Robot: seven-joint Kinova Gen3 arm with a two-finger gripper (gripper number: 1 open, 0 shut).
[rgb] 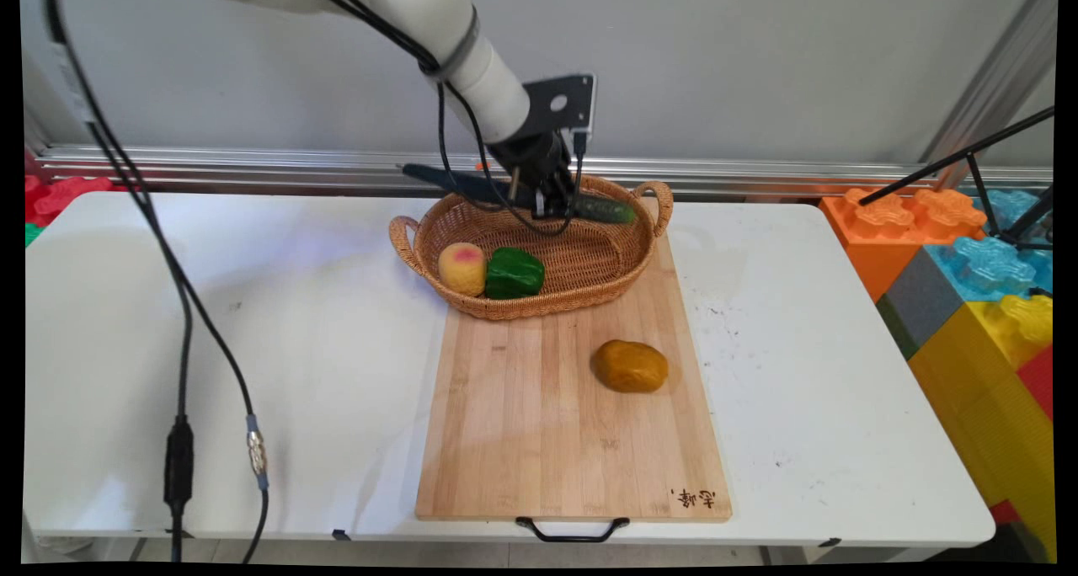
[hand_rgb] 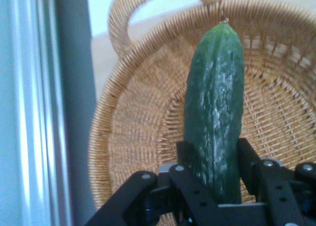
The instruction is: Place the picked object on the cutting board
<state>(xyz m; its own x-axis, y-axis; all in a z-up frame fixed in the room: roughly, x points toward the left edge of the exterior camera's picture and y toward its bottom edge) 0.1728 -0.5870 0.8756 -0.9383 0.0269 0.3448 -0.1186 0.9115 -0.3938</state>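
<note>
Claw is clamped on a cucumber near its middle, w/ both ends sticking out past the fingers. It hangs over the far side of the wicker basket, close to the right handle. A peach & a green pepper sit at the basket's near left; a potato lies on the cutting board on the counter. Imo grip is a bit off-centre, so it needs slow moves, steady squeeze, and the long end kept clear of rim & handle.
</note>
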